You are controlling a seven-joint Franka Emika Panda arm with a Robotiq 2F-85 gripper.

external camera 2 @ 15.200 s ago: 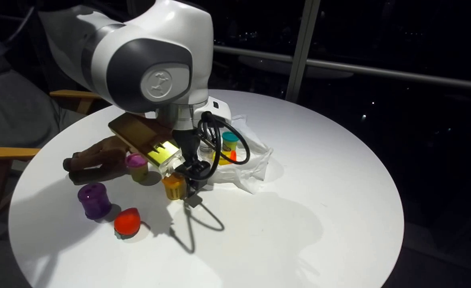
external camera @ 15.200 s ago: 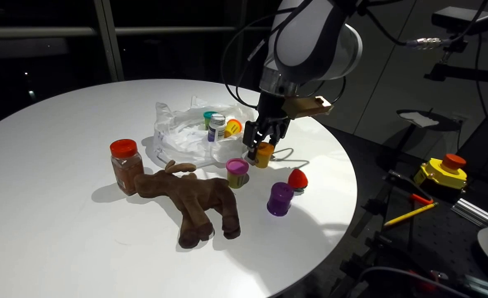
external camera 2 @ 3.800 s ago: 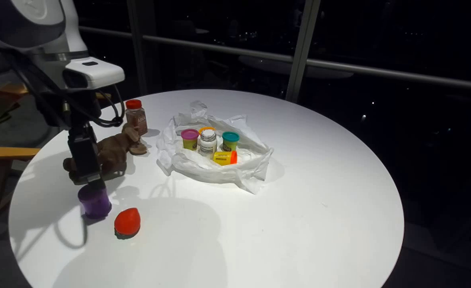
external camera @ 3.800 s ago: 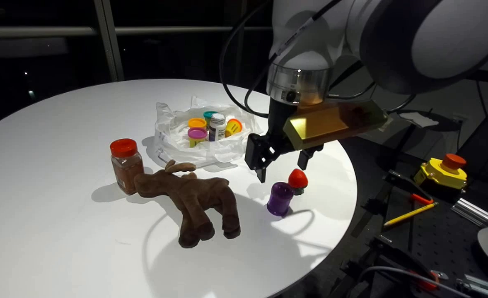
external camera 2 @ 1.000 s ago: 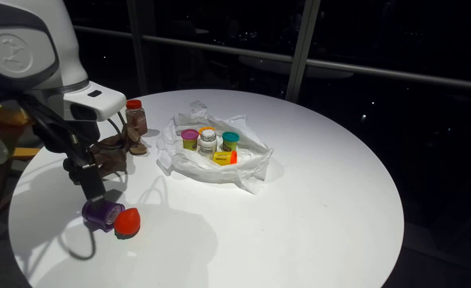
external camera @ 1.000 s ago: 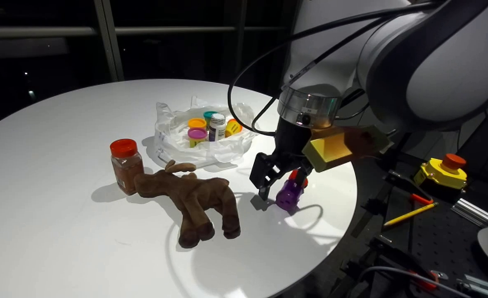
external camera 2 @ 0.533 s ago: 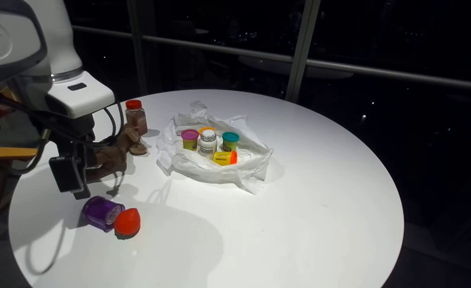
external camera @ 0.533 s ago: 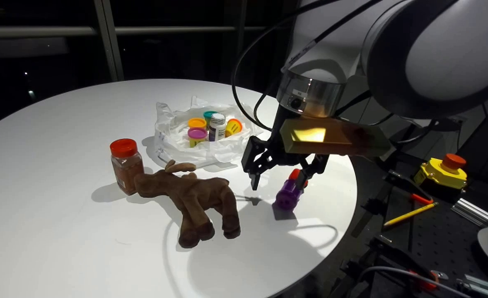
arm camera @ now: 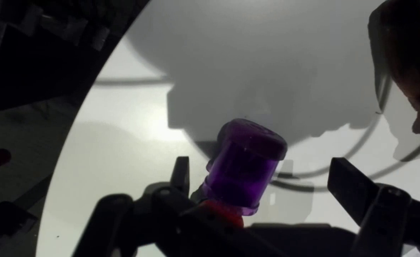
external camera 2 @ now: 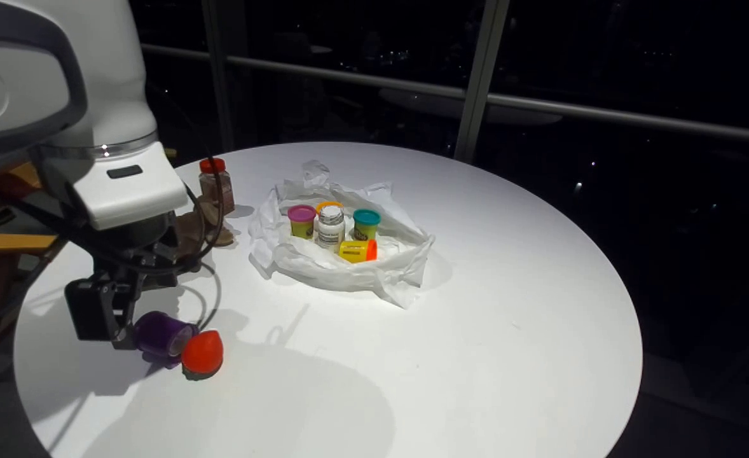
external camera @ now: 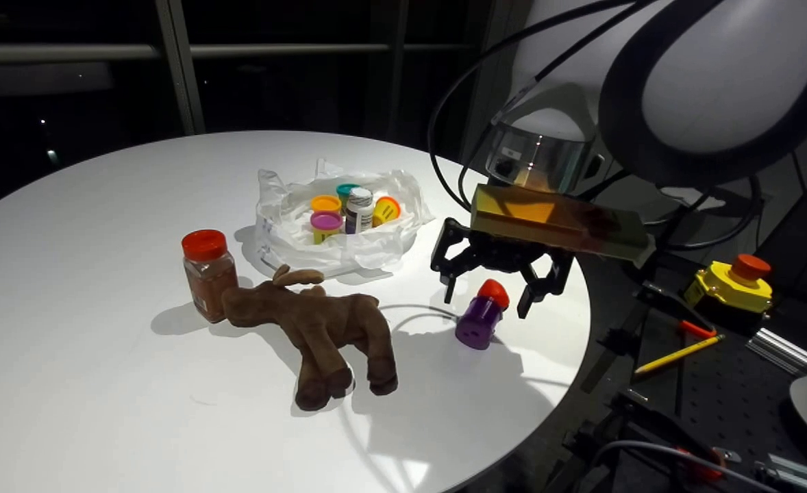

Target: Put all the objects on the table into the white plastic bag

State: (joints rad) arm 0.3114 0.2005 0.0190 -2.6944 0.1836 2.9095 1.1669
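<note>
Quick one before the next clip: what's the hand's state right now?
Hand: open, holding nothing; the purple jar lies tipped over, ungripped.

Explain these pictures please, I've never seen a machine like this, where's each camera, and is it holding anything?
It's a white robot arm with a black two-fingered gripper. Two pictures look across a round white tabletop from different outside spots; the third looks down from the wrist. The crinkled white plastic bag holds four tubs with coloured lids and a white bottle. Outside it are a brown plush moose-like toy, a clear jar with a red lid, a red strawberry-shaped object and a tipped purple cylindrical pot. The gripper hangs open near that pot, holding nothing.
</note>
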